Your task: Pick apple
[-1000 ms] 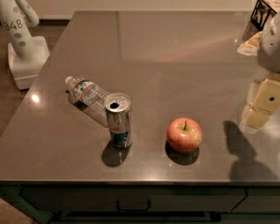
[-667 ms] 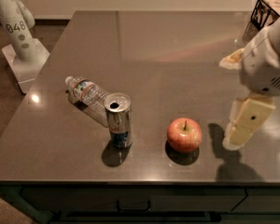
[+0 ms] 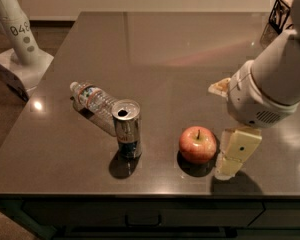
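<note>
The red apple (image 3: 197,144) with yellowish patches and a short dark stem sits on the dark table (image 3: 155,49), near its front edge. My gripper (image 3: 235,156) hangs from the white arm (image 3: 270,84) that comes in from the right. It is low over the table, just right of the apple and very close to its side. Whether it touches the apple I cannot tell. The apple rests on the table and is not lifted.
An open silver can (image 3: 126,128) stands upright left of the apple. A clear water bottle (image 3: 94,100) lies on its side behind the can. A white robot base (image 3: 17,44) stands on the floor at the left. A black wire basket (image 3: 279,13) sits at the far right.
My arm has swung in from the right edge and come down, bringing the gripper from well right of the apple to right beside it. The apple, can and bottle have not moved.
</note>
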`<state>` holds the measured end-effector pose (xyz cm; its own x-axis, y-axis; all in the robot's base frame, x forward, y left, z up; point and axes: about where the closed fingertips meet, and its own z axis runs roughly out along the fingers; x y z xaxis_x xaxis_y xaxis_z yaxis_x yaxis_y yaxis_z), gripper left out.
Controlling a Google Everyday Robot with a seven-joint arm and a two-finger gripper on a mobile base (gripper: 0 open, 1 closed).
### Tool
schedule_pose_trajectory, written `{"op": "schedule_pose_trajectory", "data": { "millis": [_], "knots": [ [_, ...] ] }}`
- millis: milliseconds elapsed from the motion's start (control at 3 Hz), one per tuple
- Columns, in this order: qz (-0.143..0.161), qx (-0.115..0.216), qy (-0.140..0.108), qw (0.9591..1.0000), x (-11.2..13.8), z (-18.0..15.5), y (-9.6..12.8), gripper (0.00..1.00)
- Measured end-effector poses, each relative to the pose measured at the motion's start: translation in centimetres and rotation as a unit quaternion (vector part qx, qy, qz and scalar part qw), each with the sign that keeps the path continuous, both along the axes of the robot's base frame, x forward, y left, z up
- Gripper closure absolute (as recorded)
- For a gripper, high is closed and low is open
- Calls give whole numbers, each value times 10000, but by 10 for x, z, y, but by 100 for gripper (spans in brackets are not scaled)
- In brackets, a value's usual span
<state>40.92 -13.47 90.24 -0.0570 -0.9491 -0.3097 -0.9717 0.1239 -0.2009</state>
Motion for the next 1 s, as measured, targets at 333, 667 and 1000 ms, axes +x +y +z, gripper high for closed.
{"op": "schedule_pose_trajectory", "data": {
  "millis": [333,667,1000],
  "knots": [
    [178,106,64,9998,-1,-19,17,0],
    [276,185,129,9994,1,-33,26,0],
    [345,192,172,9991,3,-44,32,0]
  ]
}}
